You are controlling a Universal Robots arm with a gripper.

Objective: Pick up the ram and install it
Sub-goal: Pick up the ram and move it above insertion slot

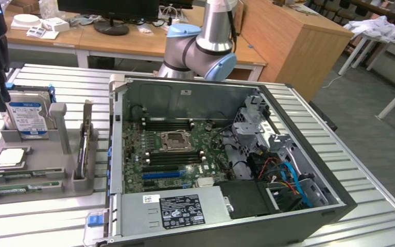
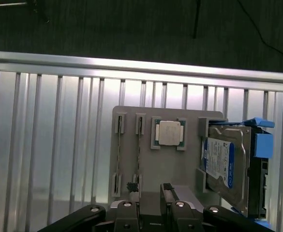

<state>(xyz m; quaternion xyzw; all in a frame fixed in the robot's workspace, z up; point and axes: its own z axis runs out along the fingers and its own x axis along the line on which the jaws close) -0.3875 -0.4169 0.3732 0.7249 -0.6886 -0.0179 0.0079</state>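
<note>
The ram (image 2: 139, 154) is sitting in a narrow slot of the grey holder tray (image 2: 189, 186), not yet picked up. It appears to be standing on its long edge, with small brackets gripping it at each end. This placement is presenting the thin board's upper edge to a pinch from above and stopping it from tipping.

A second stick (image 2: 119, 154) is resting in the parallel slot just beside it, nearer the tray's outer edge. The two are apart, probably so that a finger can pass between them.

On the ram's other side, the CPU (image 2: 169, 133) is lying flat in a square recess. Beyond it, the hard drive (image 2: 226, 164) is standing on edge in a bracket at the tray's opposite end.

The tray is lying on the slatted aluminium table (image 2: 44, 145), at the exterior view's left of the open computer case (image 1: 307, 206). The case is lying on its side, so the motherboard (image 1: 176, 149) and its black memory slots (image 1: 166, 123) are facing upward.

The gripper (image 2: 150, 193) is hovering above the tray near one end of the ram slots. Its jaws are spread with nothing between them. One fingertip (image 2: 131, 195) is showing close to the ram's end bracket. Whether it is touching anything cannot be told, though it appears to be clear.
</note>
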